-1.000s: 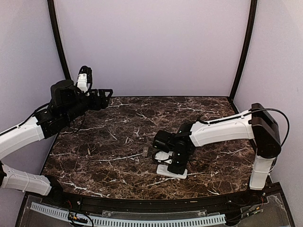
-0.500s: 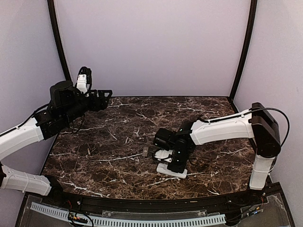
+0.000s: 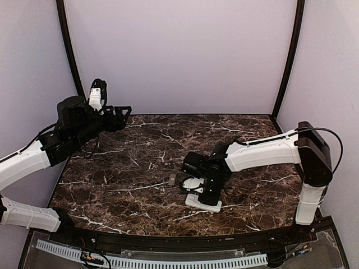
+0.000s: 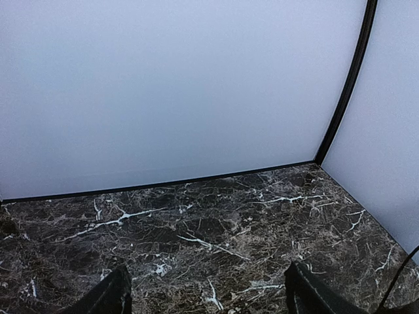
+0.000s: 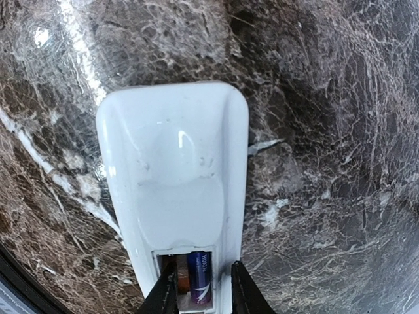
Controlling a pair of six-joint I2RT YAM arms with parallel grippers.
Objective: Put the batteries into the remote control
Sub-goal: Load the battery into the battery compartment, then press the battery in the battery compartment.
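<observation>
Right claw [image 3: 205, 197], top view: points down onto the remote control [image 3: 197, 204], which lies on the marble table [image 3: 123, 168] near the front, right of centre.
Small flat piece, top view: on the table left of the remote, apart from it.
Left claw [image 3: 122, 111], top view: raised over the far left corner.
Left claw [image 4: 206, 297], left wrist view: fingertips [image 4: 111, 297] spread wide above the table [image 4: 196, 229].
Remote control [image 5: 173, 170], right wrist view: back up, bay uncovered, seated battery [image 5: 200, 278] inside.
Right claw [image 5: 201, 297], right wrist view: fingers [image 5: 165, 294] slightly apart, flanking the bay; pinching or not, cannot tell.
</observation>
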